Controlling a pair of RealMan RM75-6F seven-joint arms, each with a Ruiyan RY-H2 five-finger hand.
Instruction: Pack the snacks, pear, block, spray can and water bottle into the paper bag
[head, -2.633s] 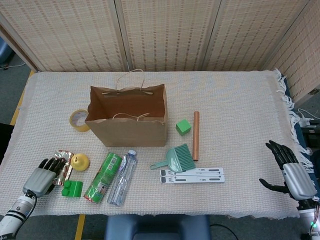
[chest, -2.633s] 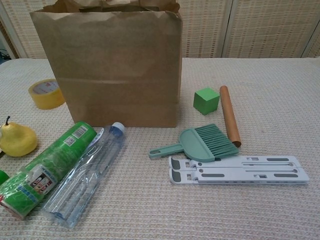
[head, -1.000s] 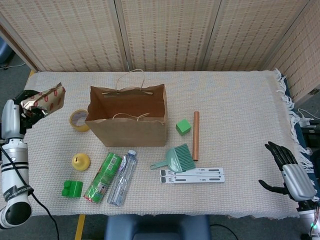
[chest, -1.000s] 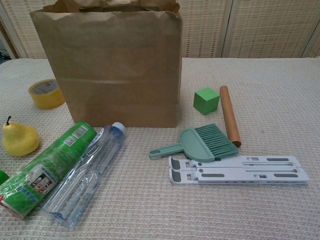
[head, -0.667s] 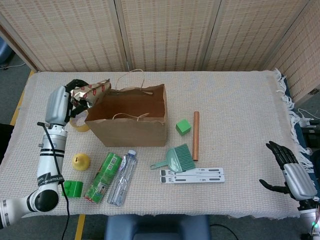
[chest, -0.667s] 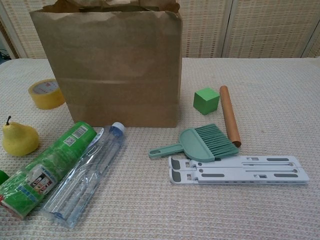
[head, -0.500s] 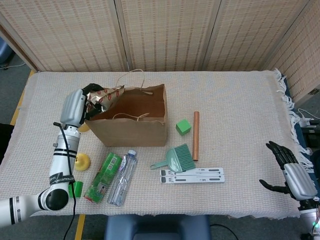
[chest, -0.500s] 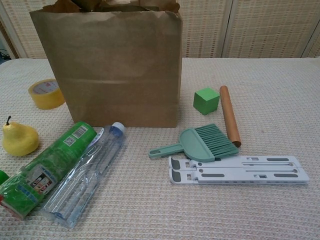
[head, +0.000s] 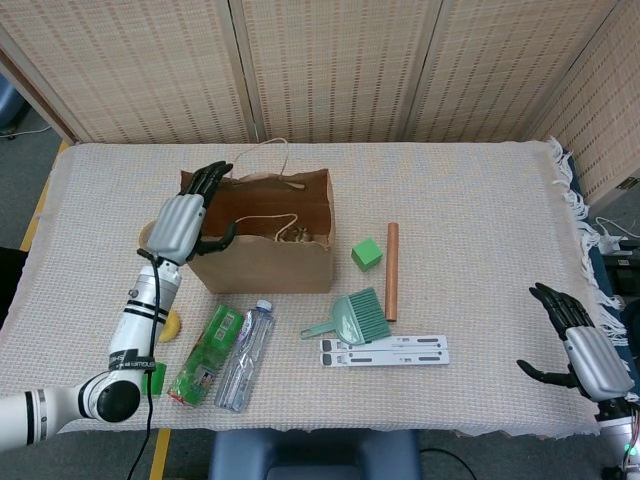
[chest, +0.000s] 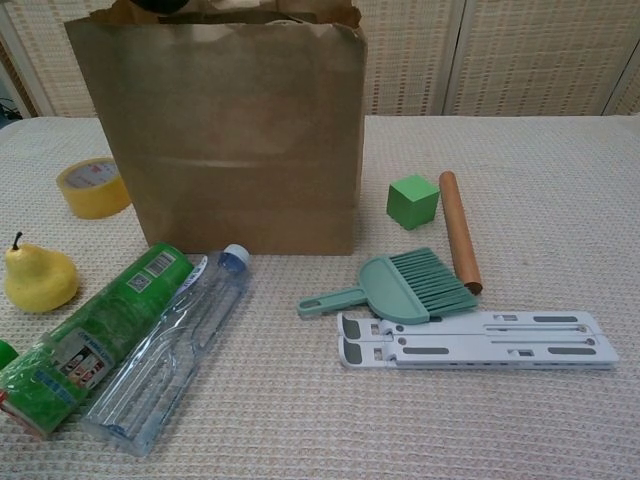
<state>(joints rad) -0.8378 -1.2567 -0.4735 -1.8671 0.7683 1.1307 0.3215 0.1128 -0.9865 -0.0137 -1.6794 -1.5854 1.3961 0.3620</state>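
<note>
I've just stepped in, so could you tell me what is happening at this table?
The robot's left hand hangs open over the brown paper bag, holding nothing. Its right hand rests idle at the table's edge. The yellow pear, green spray can and clear water bottle lie unpacked in front of the bag.

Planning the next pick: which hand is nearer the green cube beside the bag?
Left. The left hand is open over the paper bag's left rim, with the bag between it and the green cube. The right hand is open at the table's far right edge, slightly farther away.
</note>
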